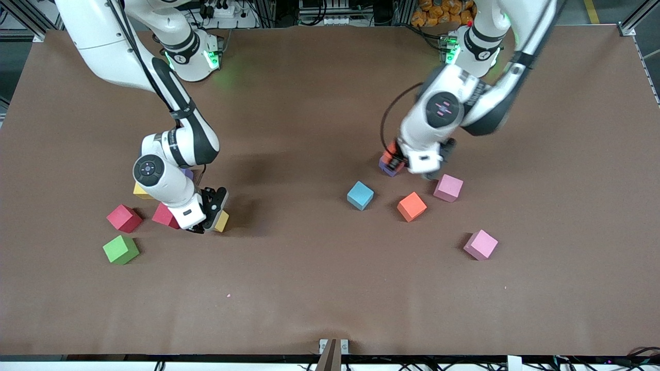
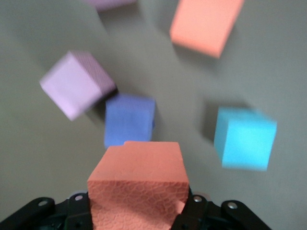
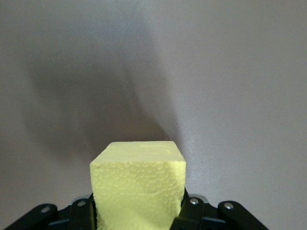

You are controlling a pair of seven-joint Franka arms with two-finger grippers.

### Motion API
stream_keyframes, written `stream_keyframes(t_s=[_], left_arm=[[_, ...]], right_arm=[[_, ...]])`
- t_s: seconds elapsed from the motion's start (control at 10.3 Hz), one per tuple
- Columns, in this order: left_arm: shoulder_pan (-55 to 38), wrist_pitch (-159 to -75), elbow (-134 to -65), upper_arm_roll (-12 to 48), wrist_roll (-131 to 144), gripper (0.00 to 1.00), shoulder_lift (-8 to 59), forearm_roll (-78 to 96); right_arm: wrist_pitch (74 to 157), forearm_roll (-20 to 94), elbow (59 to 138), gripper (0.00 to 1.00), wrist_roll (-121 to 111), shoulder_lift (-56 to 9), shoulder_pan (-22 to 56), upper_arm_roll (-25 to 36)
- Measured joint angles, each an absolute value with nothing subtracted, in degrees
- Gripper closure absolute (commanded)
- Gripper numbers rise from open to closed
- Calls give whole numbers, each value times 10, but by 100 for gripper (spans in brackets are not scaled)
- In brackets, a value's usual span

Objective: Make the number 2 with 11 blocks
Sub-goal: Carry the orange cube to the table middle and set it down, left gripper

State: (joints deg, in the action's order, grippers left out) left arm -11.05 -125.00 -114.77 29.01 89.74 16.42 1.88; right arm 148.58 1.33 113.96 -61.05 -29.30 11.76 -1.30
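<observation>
The left gripper (image 2: 136,211) holds an orange block (image 2: 139,184) over the purple block (image 1: 388,167). It should be set down square on open bench (image 1: 319,288), nearer the camera than the blue block (image 1: 360,195). The right gripper (image 3: 139,211) has clamped a yellow block (image 3: 138,184) beside the red blocks (image 1: 124,218). No digit is formed yet; scattered pink blocks (image 1: 447,187) crowd the placing area.

1. Brown table (image 1: 309,288); white arms with black joints
2. Red blocks (image 1: 124,218); green block (image 1: 120,249); yellow block (image 3: 138,189)
3. Blue block (image 1: 360,195); orange block (image 1: 411,206); pink blocks (image 1: 480,245); purple block (image 2: 129,120)
</observation>
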Motion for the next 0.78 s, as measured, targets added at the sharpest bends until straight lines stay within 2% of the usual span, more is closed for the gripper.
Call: stream_keyframes(t_s=[0.39, 0.59, 0.78], left_arm=[[-240, -1322, -1144, 291, 903, 84, 182, -8], [-290, -1353, -1125, 291, 904, 84, 225, -77], [-326, -1365, -1076, 290, 903, 83, 296, -159]], right_arm=[[1420, 13, 1127, 51, -611, -266, 116, -12], [1393, 13, 1126, 51, -611, -251, 112, -11], [1375, 13, 1126, 52, -615, -242, 108, -10]])
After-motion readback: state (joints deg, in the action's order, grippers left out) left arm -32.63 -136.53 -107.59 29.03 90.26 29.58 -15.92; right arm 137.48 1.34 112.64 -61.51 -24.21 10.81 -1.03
